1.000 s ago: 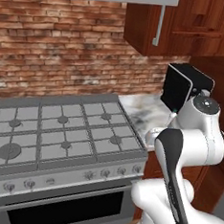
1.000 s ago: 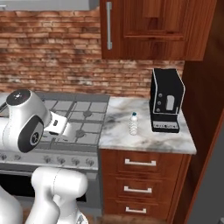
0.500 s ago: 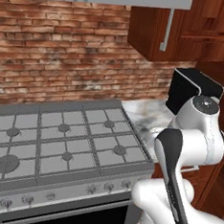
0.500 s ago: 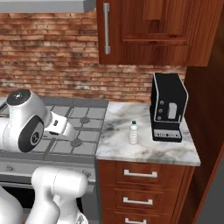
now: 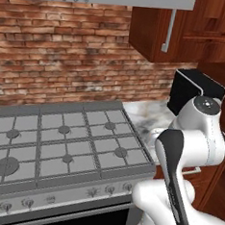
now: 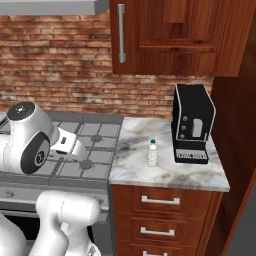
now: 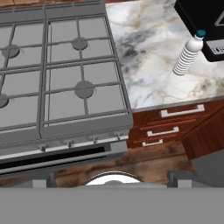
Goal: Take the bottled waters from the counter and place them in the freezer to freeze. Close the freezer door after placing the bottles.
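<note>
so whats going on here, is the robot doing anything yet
Not handling anything yet. The robot's arm is raised over the gas stove, and nothing is held. One bottled water stands upright on the marble counter, just left of the black coffee machine. The hand view looks down on the bottle from a distance, so the pickup has not started.

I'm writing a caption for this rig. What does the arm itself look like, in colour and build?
The arm is glossy white, built of rounded, bulbous shells. A dark grey to black band runs along one link, and the joints end in round grey caps. In the right base view, one joint disc is dark with a small white marking. No loose cables show.
</note>
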